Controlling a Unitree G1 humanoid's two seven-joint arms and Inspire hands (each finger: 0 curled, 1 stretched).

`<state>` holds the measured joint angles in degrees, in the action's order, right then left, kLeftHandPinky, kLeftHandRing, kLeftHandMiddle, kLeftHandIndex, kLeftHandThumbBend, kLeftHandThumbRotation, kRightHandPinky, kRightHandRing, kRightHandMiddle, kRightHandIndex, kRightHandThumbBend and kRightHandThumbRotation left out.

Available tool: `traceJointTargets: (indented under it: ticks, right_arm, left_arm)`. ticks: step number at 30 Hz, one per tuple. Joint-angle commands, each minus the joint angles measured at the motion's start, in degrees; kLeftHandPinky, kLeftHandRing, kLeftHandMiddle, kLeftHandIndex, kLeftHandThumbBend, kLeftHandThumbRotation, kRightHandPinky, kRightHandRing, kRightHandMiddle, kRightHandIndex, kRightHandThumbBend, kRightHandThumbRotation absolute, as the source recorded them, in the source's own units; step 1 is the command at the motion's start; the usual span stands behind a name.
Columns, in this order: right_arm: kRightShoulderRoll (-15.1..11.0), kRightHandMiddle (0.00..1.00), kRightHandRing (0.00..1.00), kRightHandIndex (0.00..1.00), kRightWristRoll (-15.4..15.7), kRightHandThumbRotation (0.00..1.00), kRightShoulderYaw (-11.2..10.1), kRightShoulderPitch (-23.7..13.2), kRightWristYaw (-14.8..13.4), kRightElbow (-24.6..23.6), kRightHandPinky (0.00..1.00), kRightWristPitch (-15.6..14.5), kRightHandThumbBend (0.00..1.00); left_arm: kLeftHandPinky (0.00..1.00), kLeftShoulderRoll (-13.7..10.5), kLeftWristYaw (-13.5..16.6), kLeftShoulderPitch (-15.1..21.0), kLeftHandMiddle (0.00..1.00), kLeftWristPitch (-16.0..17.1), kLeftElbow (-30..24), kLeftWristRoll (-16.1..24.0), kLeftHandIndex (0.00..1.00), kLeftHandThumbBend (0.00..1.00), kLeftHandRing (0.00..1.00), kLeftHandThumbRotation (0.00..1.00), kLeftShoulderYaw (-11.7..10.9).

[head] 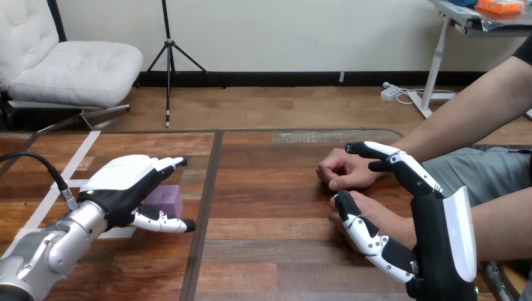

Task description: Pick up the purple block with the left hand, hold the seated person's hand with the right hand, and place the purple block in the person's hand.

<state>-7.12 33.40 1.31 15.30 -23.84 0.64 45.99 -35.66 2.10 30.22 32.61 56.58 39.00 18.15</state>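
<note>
Head view: left hand (122, 185) low over the left part of the wooden table (270, 251), back shell up, pointing right. Its fingers (164, 166) are stretched out nearly straight and the thumb (160, 221) is spread on the near side, so the hand is open. The purple block (168, 199) sits on the table in the gap between them; contact with either cannot be told. Right hand (439, 244) at the right side, fingers (401, 164) extended toward the far left, thumb (361, 229) spread wide, also open. The person's nearer hand (383, 219) lies well below that thumb and those fingers, the thumb crossing in front of it; no closed grip seen. The person's farther hand (342, 170) is a loose fist just beyond, below the fingertips
</note>
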Motion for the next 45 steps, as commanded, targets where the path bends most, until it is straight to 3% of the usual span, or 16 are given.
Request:
traceJointTargets:
  ticks: [1,14,45]
  right_arm:
    - [-0.8,0.73,0.73,0.70,-2.0,0.41,-0.5,-1.5,0.8,-2.4,0.66,0.0,0.42]
    - [-0.8,0.73,0.74,0.70,-1.6,0.40,-0.8,-1.7,1.1,-2.3,0.66,0.3,0.42]
    - [-0.7,0.72,0.73,0.69,-1.8,0.41,-0.9,-1.4,2.1,-3.2,0.66,-0.2,0.42]
  left_arm:
    - [0.99,0.4,1.9,4.8,0.96,0.1,0.5,-0.4,0.95,0.78,0.97,0.48,0.3]
    - [0.89,1.2,2.8,5.0,0.96,0.5,2.2,-0.8,0.94,0.76,0.95,0.47,0.6]
    - [0.84,3.5,4.4,7.3,0.93,-1.0,7.5,0.0,0.92,0.68,0.91,0.47,3.2]
